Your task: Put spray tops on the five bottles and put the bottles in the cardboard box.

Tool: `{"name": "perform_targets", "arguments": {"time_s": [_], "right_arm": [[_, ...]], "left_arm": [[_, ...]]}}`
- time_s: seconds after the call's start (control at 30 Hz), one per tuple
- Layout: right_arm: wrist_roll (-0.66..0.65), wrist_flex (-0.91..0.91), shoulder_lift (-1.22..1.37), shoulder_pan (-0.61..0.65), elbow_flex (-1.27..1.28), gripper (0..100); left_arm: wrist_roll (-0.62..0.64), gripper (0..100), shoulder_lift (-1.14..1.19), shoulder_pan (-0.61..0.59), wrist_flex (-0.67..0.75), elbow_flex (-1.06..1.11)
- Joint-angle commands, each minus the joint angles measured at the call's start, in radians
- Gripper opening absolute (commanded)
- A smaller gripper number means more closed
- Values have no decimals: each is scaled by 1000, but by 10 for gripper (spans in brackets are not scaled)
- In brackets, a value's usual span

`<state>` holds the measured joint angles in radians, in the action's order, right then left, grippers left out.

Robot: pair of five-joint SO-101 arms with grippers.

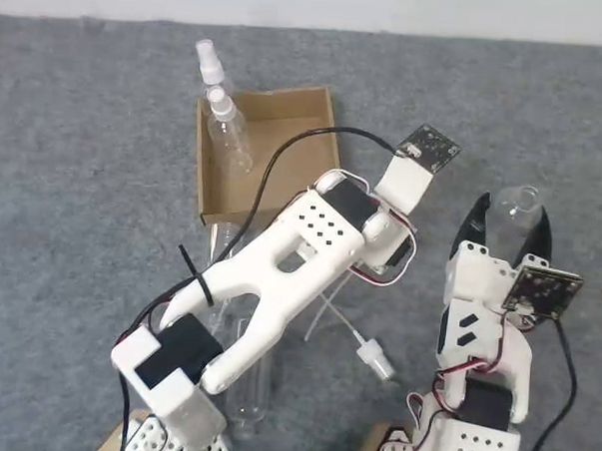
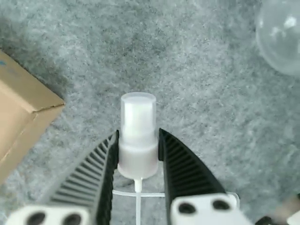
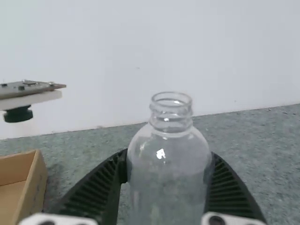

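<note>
Table (image 1: 72, 196): grey, carpet-like covering across the whole surface. The cardboard box (image 1: 285, 145) sits on it toward the far side, open side up. One loose spray top (image 1: 377, 361) lies on the covering with its tube attached. Two clear bottles lie under my left arm (image 1: 279, 265): the first bottle (image 1: 220, 240) just beside the box, the second bottle (image 1: 252, 383) nearer the arm bases.

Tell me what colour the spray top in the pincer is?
White spray top, gripped in the left pincer; the left wrist view shows it best.
</note>
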<state>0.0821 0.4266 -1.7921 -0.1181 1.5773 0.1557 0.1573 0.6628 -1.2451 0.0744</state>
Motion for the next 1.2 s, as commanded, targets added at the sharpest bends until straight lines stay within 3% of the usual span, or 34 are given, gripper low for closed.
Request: {"name": "perform_targets", "arguments": {"time_s": [0.0,0.43,0.57,0.77,0.93,1.17], "right_arm": [[-15,4,-21,7,-14,180],[-18,5,-21,38,-12,180],[-18,12,-21,62,-11,180],[-20,7,-21,84,0,180],[-115,4,-21,163,25,180],[-167,4,-21,220,40,180]], "left_arm": [[17,14,-97,0,20,-18],[23,13,-281,-38,-11,33],[120,13,-325,-40,-5,64],[146,13,-410,-40,-2,104],[146,13,-480,-41,-2,131],[147,12,-555,-103,132,240]]}}
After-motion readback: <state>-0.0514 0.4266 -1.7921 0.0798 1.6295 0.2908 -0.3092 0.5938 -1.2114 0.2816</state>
